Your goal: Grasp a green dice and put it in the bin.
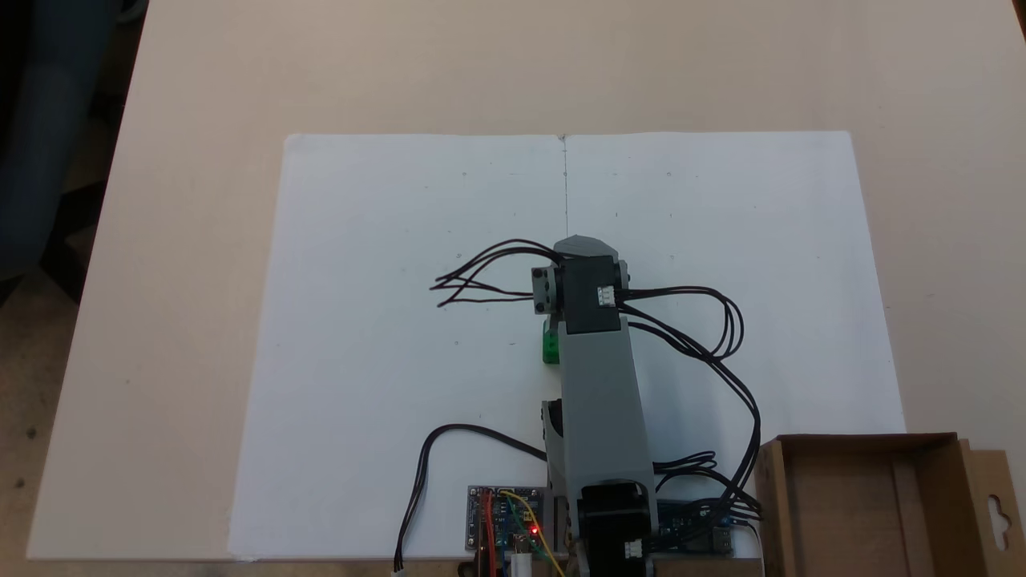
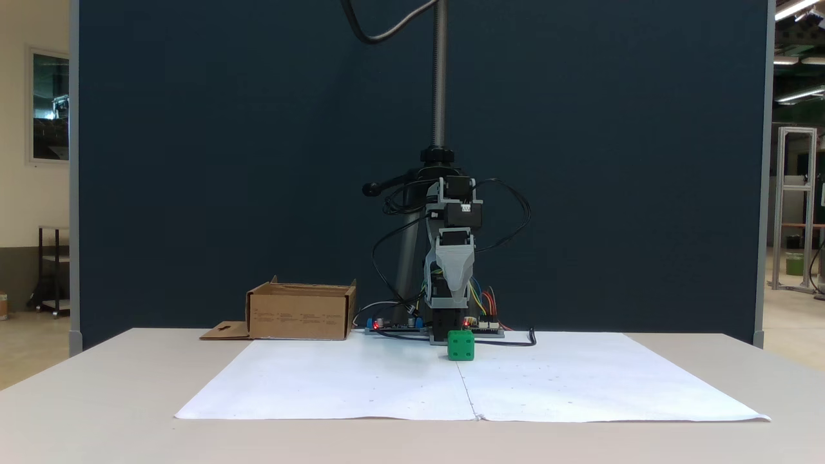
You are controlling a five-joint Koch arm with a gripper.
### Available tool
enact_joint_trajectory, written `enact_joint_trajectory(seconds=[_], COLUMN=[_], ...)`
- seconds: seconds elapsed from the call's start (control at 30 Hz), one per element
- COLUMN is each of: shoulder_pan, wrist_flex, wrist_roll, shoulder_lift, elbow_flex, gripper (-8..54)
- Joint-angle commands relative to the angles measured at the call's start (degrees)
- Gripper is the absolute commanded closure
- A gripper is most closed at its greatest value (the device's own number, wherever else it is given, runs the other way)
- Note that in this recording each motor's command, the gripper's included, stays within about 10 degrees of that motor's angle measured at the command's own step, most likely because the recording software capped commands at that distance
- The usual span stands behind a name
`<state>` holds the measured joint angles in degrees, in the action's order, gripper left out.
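Small bright green plastic dice (image 2: 461, 345) on white paper sheet (image 1: 361, 361), below folded grey arm (image 1: 597, 401). Claw (image 2: 454, 298) grip unreadable. Brown cardboard bin (image 2: 300, 314) aside, open for drop.

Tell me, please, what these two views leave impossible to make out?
- Green dice: from above, the arm covers most of it; pips too small to count.
- Fingers: whether open or shut, since the arm's own body hides them.
- Bin: floor cut off by the bottom edge from above, hidden by its walls in the front view.

The green dice (image 1: 551, 346) peeks out beside the arm (image 1: 597, 401) on white paper (image 1: 361, 361), well apart from the bin (image 1: 874, 505).
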<state>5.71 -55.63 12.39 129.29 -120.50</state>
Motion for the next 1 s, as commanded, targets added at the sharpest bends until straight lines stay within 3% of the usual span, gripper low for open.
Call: enact_joint_trajectory(seconds=[0.0,0.4,0.97], shoulder_pan=[1.6,3.2,4.7], wrist_flex=[-3.1,-9.1,-9.9], wrist_roll=[-1.8,-10.6,-4.1], shoulder_lift=[5.4,1.6,-3.3], elbow_flex=[2.0,1.7,-0.2], gripper=[3.3,3.3,2.2])
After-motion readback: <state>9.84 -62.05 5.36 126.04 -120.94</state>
